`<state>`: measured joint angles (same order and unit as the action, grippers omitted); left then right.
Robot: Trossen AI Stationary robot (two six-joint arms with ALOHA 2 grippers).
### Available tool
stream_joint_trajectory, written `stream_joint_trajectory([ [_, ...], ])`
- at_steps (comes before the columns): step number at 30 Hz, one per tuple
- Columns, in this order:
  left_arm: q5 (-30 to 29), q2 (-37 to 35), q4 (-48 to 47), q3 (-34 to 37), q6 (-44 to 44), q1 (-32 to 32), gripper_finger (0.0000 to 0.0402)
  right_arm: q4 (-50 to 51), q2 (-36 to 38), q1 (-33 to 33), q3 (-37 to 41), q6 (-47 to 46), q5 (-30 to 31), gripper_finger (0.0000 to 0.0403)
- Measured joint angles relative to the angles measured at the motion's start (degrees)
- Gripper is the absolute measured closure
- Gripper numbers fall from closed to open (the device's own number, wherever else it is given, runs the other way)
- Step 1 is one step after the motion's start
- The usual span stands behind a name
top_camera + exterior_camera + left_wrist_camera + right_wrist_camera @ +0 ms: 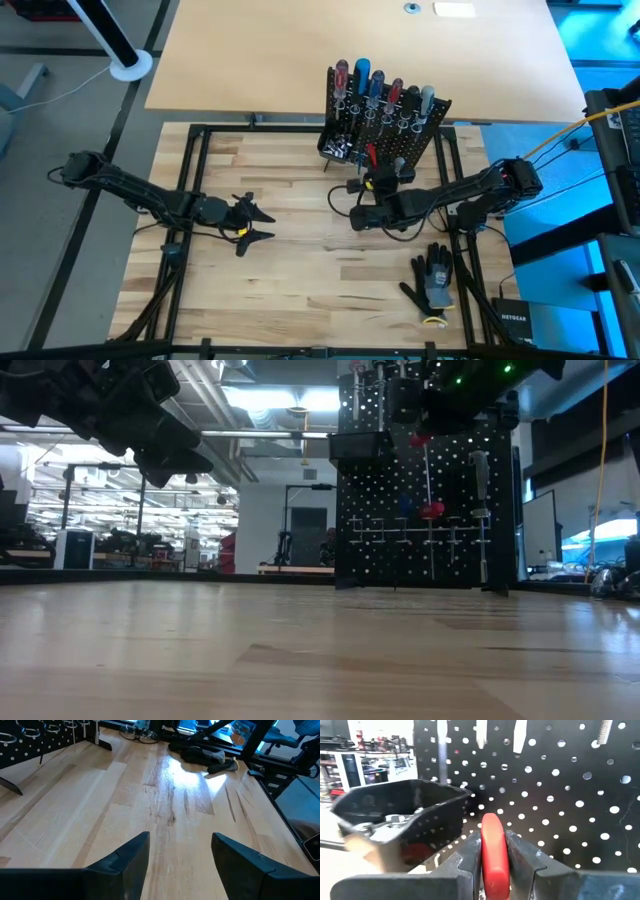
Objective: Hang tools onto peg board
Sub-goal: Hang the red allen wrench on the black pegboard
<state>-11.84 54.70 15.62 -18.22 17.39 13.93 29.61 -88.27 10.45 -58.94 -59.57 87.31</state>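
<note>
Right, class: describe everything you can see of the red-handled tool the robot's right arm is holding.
The red-handled tool has a smooth, glossy, rounded red handle that looks like plastic. It stands roughly upright, clamped on both sides by the right end effector, directly in front of the black perforated peg board, beside its small black tray. From above it shows as a red spot at the board's front. Its shaft and tip cannot be made out, so the exact kind of tool is unclear.
</note>
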Motion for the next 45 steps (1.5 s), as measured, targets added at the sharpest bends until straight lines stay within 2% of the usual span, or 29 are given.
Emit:
stream_joint_trajectory([
  [9,-0.5,0.0,0.0,0.0,-0.9,-0.1,0.0199,0.0,-1.3,-3.1,0.0,0.1,0.1,0.0333],
  [26,-0.6,0.0,0.0,0.0,-1.3,-0.1,0.0199,-3.1,-4.3,-4.0,0.0,0.4,0.7,0.0333],
  [31,-0.7,0.0,0.1,0.0,-1.3,-0.1,0.0199,-6.0,-4.3,-5.3,0.0,4.7,0.8,0.0333],
  [45,-0.8,0.0,0.0,0.0,-1.3,-0.1,0.0199,-5.6,-4.1,-7.2,-0.7,7.3,0.8,0.0333],
])
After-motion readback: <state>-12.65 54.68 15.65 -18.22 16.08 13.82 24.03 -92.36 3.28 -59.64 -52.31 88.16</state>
